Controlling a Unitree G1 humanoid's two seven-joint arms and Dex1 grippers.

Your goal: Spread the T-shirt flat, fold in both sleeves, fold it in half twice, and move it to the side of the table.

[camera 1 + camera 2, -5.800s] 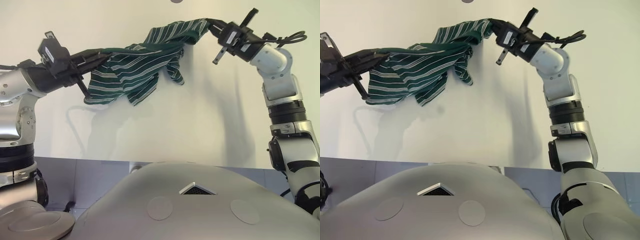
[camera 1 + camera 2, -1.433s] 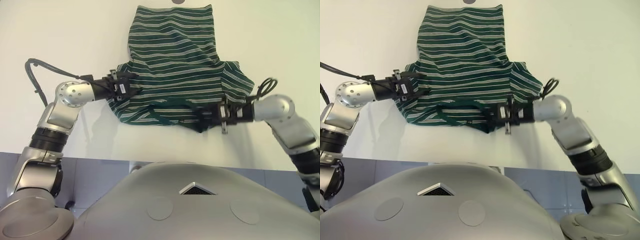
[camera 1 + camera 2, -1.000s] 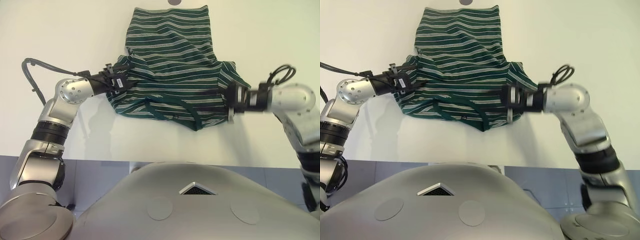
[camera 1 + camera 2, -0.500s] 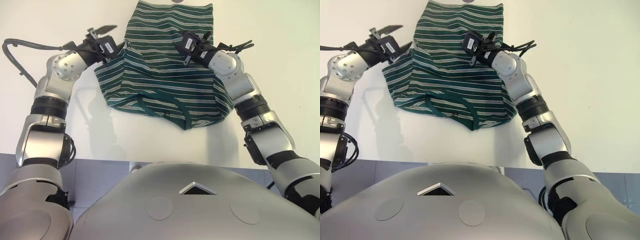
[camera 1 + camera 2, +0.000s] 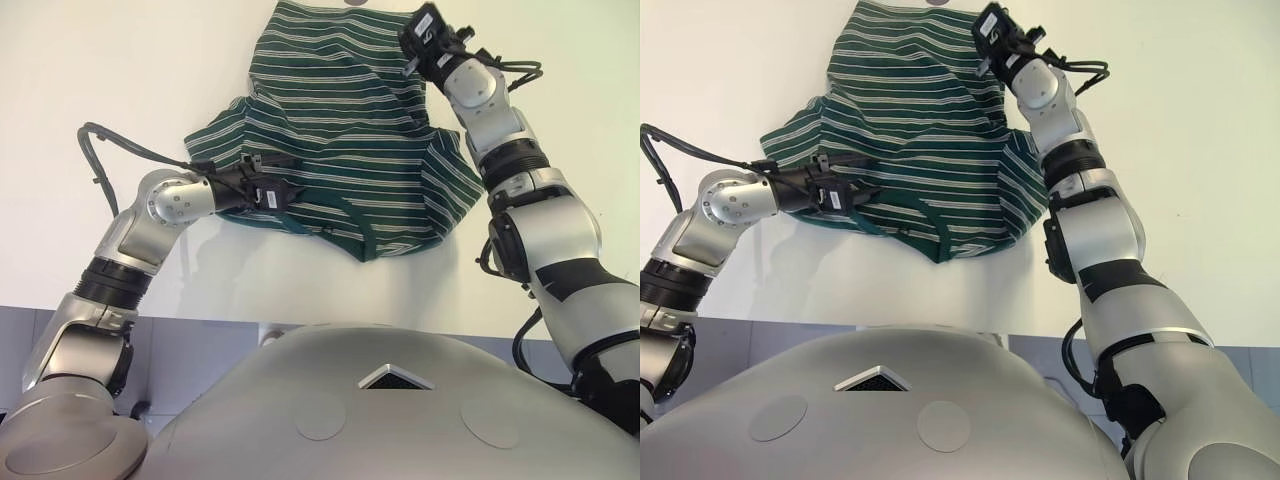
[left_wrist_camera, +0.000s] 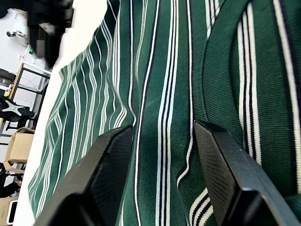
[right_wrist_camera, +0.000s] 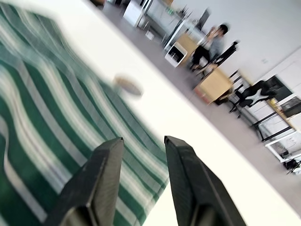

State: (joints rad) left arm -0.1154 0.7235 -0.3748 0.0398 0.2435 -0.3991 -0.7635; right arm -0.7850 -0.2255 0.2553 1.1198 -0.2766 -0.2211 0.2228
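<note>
- T-shirt (image 5: 335,130): dark green with thin white stripes. It is laid on the white tabletop (image 5: 120,90), about midway between the left and right edges. The hem is turned toward the far edge and the neckline (image 5: 352,218) toward the near edge. The body is spread mostly flat, though folds and wrinkles are seen at both sleeves and along the near part.
- Left pincer (image 5: 290,193): placed at the near-left part of the T-shirt, just beside the neckline. In the left wrist view the two dark fingers (image 6: 110,174) are held apart, and striped cloth is seen between and beneath them. Nothing is gripped. Whether the tips touch the cloth cannot be told.
- Right pincer (image 5: 413,45): placed over the far-right corner of the T-shirt, by the hem. In the right wrist view the fingers (image 7: 186,181) are spread, with the hem corner and bare tabletop seen between them. No cloth is held.
- Small round mark (image 7: 129,86): set in the tabletop just beyond the hem, near the far edge.
</note>
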